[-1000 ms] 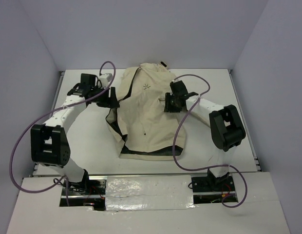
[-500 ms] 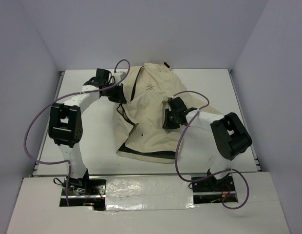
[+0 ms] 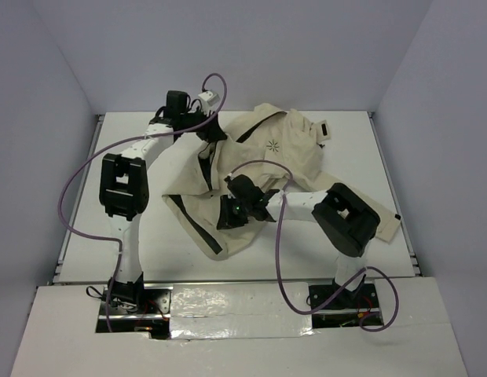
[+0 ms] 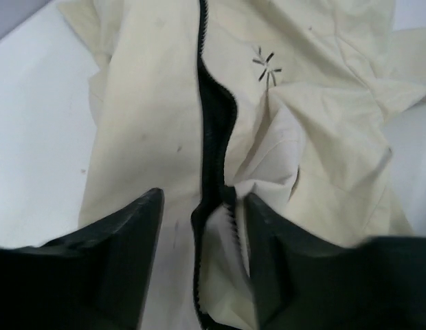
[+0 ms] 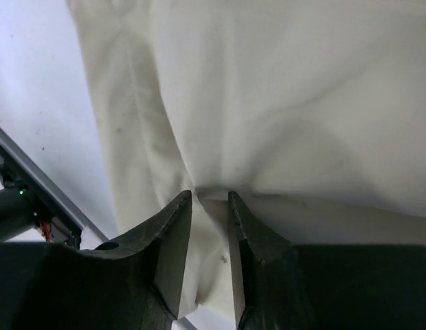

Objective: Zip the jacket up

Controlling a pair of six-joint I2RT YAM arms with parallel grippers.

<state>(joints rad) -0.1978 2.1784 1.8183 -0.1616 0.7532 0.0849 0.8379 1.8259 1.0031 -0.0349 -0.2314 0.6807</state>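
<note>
The cream-beige jacket [image 3: 287, 161] lies crumpled across the middle of the white table, its star logo [image 3: 272, 145] facing up. My left gripper [image 3: 210, 135] is at its far-left upper edge. In the left wrist view the jacket [image 4: 137, 103] fills the frame, the dark zipper [image 4: 211, 137] runs between the two front panels, and the gripper [image 4: 203, 206] is half open around bunched fabric and zipper edge. My right gripper [image 3: 229, 216] is at the near-left hem. In the right wrist view it [image 5: 209, 199] is partly open over a fold of the jacket [image 5: 302, 103].
Purple cables [image 3: 78, 181] loop over both arms. A jacket sleeve [image 3: 385, 224] trails toward the table's right edge. The table's metal rail [image 5: 34, 199] shows at the near edge. Grey walls enclose the table at the back and both sides.
The left gripper moved farther back and right, the right gripper moved left and nearer. The jacket was dragged and turned between them, and a sleeve now spreads to the right.
</note>
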